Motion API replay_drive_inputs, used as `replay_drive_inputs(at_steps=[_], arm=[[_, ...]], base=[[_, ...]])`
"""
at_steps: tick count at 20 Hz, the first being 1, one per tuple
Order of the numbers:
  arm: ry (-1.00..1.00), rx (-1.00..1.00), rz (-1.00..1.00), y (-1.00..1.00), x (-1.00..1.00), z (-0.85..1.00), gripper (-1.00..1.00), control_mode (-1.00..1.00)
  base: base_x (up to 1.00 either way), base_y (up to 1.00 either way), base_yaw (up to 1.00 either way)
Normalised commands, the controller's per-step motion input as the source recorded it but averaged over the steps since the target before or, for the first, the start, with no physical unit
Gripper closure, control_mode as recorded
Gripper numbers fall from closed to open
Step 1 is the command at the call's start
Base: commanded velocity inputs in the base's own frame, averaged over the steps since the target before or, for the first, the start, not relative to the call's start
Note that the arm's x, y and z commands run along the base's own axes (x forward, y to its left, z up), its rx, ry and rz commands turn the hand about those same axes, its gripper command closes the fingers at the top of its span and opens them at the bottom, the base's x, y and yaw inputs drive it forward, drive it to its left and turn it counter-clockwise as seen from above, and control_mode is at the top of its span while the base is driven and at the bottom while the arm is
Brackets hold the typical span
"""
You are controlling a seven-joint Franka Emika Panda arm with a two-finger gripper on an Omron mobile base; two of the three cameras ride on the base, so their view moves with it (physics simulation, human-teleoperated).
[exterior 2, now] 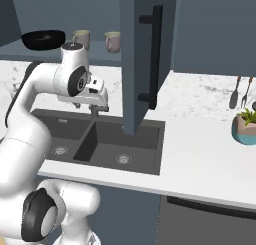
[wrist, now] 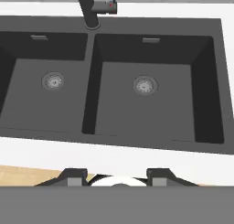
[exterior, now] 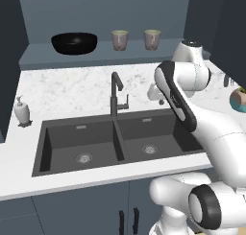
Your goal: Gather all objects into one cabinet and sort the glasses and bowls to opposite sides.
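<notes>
From my station the widest thing before me was the slate-blue cabinet [exterior: 29,56], its open shelf running along the wall behind the white marbled counter [exterior: 62,92]. Sunk into that counter sat the dark double sink [exterior: 96,147], with the black faucet [exterior: 115,92] rising at its back edge, directly between my arm and the shelf. On the shelf the black bowl [exterior: 74,42] stood toward the left, and the two tan cups [exterior: 119,39] stood side by side to its right, apart from the bowl and from each other. I could not find a red cup. I judged the bowl stiff, glossy and probably slick, too wide to span, so I would pinch it by the rim; the cups looked light and rigid, easy to tip, best taken across the body below the rim. The claw [wrist: 118,176] hung over the sink looking down into both basins, its two tips apart with nothing between them, so it held nothing. In the right base view a cabinet door [exterior 2: 145,54] with a long black handle stood swung out over the counter, a real obstacle for any sweep to that side. Smaller things lay further off: a teal plant pot [exterior 2: 245,131] at the right end, a white soap dispenser [exterior: 21,111] left of the sink, and utensils [exterior 2: 240,91] hanging on the wall.
</notes>
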Motion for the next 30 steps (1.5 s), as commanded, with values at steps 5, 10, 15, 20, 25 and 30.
replay_drive_inputs(at_steps=[5,10,15,20,25,30], arm=[[-0.05,0.00,0.00,0.00,-0.66,-0.01,-1.00,-1.00],[-0.13,0.00,-0.02,0.00,-1.00,0.00,-1.00,-1.00],[-0.02,0.00,-0.09,0.00,-1.00,0.31,-1.00,-1.00],[0.00,0.00,-0.13,0.00,-0.91,0.47,-1.00,-1.00],[0.01,0.00,-0.10,0.00,-0.56,0.57,-1.00,-1.00],[0.00,0.00,-0.06,0.00,-0.40,0.50,-1.00,-1.00]], base=[[0.00,0.00,0.00],[0.00,0.00,0.00],[0.00,0.00,0.00],[0.00,0.00,0.00],[0.00,0.00,0.00],[0.00,0.00,0.00]])
